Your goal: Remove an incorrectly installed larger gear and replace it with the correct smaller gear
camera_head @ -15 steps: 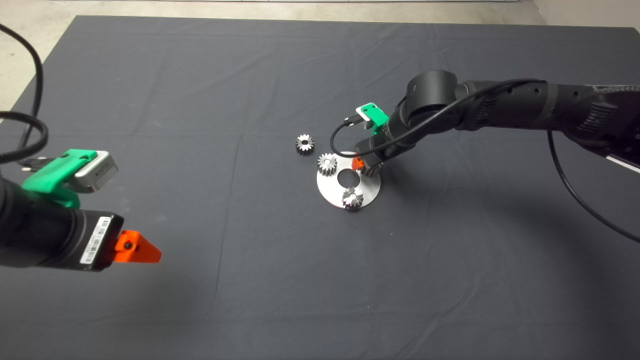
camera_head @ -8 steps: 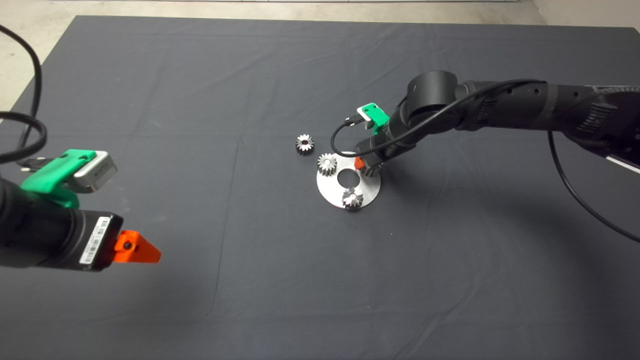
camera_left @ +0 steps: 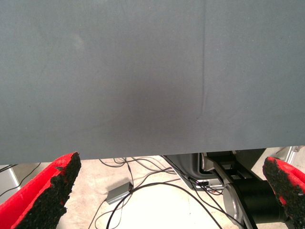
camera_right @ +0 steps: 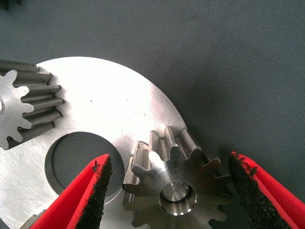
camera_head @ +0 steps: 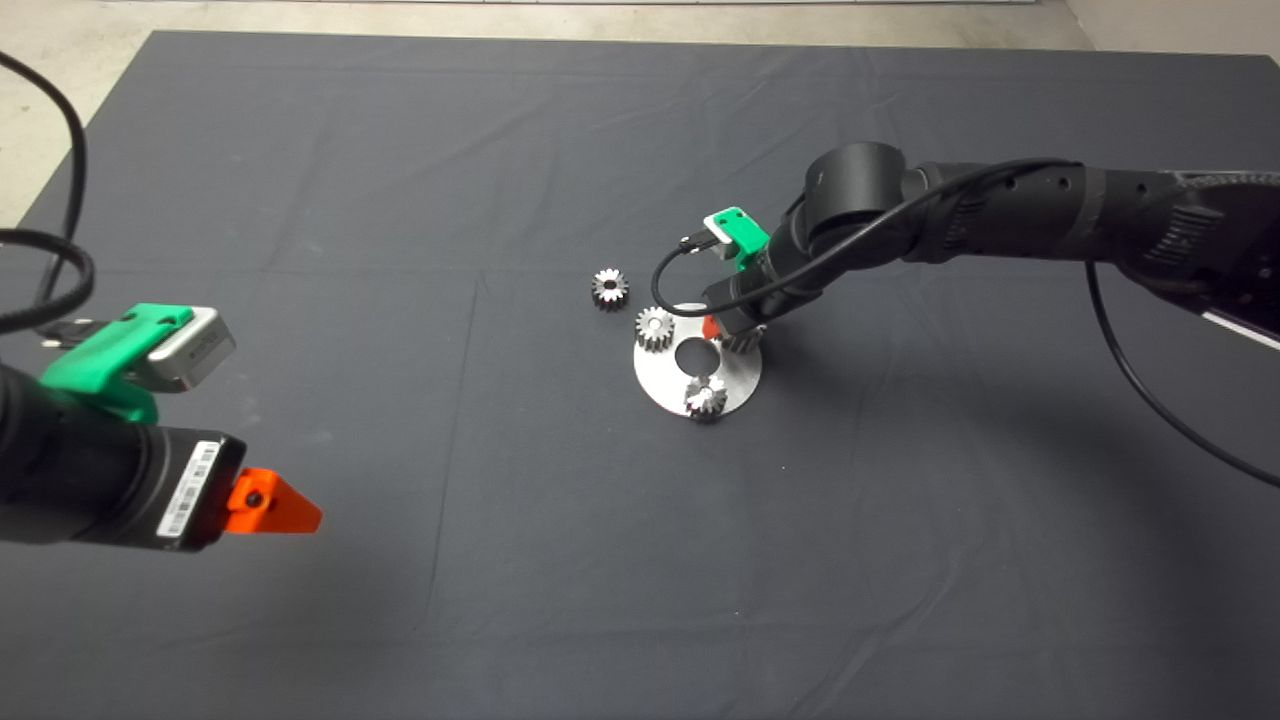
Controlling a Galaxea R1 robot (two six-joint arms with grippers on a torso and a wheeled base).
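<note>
Right now the right hand (camera_right: 167, 191) hangs spread over the larger gear (camera_right: 174, 188), which sits between its fingers on the round steel plate (camera_right: 105, 105); the left hand (camera_head: 270, 503) waits spread, well apart.

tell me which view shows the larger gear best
The right wrist view: the larger gear fills the space between the open right gripper fingers, teeth and centre clear. The head view shows only a sliver of it under the gripper. The left wrist view shows none.
</note>
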